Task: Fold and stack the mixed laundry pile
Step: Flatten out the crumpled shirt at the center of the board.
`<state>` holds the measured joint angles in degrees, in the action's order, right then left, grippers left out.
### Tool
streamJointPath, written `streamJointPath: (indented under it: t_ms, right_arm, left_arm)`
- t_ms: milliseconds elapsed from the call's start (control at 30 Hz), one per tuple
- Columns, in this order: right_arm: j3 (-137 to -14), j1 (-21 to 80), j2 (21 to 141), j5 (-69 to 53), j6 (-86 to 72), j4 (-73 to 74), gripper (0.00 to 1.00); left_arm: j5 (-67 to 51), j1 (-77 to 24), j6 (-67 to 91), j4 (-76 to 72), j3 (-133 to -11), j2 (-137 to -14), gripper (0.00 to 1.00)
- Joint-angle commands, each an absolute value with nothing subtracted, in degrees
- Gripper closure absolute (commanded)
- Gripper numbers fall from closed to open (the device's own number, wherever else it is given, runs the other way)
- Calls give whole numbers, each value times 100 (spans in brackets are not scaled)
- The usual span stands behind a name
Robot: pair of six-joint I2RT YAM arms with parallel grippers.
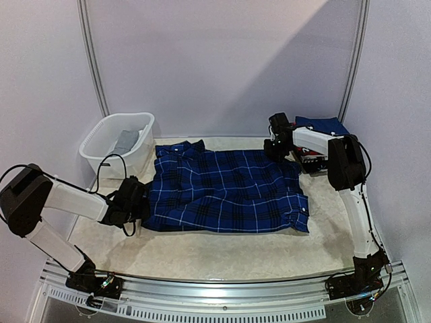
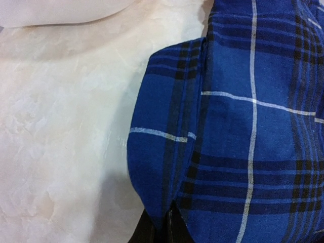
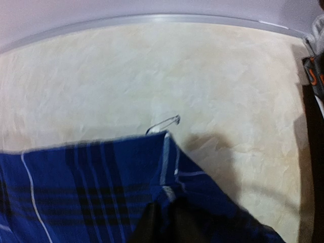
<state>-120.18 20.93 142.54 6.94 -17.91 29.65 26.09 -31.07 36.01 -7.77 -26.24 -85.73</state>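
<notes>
Two opposite points of the dark blue plaid shirt (image 1: 229, 192) are where you have your grippers. The shirt lies spread across the middle of the table (image 1: 202, 252), collar toward the white slotted basket (image 1: 94, 145), mostly flat with a few ripples.

Your left gripper (image 1: 133, 202) is pressed together on the shirt's left edge. The left wrist view shows a rounded fold of plaid running down into the fingertips, so that side is pinched. Your right gripper (image 1: 276, 149) sits at the far right corner, where the right wrist view shows the hem drawn in at its fingers (image 3: 147, 228). The jaws stand narrow, yet you cannot tell whether they have the cloth firmly.

Holding two well-separated points like this looks meant to keep the fabric taut, so a fold comes out straight. A grey garment (image 1: 124, 141) sits in the basket and a dark blue item (image 1: 322, 125), seemingly cloth, lies beyond the right arm, so most of the pile appears done. Check the right-hand hold before you lift, or that corner may slip.
</notes>
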Motion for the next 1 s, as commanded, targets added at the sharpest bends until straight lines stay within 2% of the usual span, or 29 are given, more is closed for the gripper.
streamJointPath:
  t_ms: [0, 67, 633, 767, 967]
  right_arm:
    - [-12423, 1995, 14529, 971, -1729, 2961, 94]
    - [-12568, 1933, 14588, 993, -1723, 2947, 100]
    - [-13105, 1419, 14830, 1103, -1810, 2572, 100]
    - [-13104, 1424, 14786, 874, -1793, 2530, 91]
    - [-13084, 1424, 14554, 618, -1819, 2574, 87]
  left_arm:
    - [2715, -3073, 3568, -782, -2583, -8727, 100]
    - [2744, -3075, 3591, -782, -2582, -8736, 100]
    - [3063, -3073, 3823, -493, -2566, -8516, 100]
    - [3035, -3075, 3815, -474, -2577, -8479, 100]
    - [2941, -3079, 3771, -539, -2566, -8395, 100]
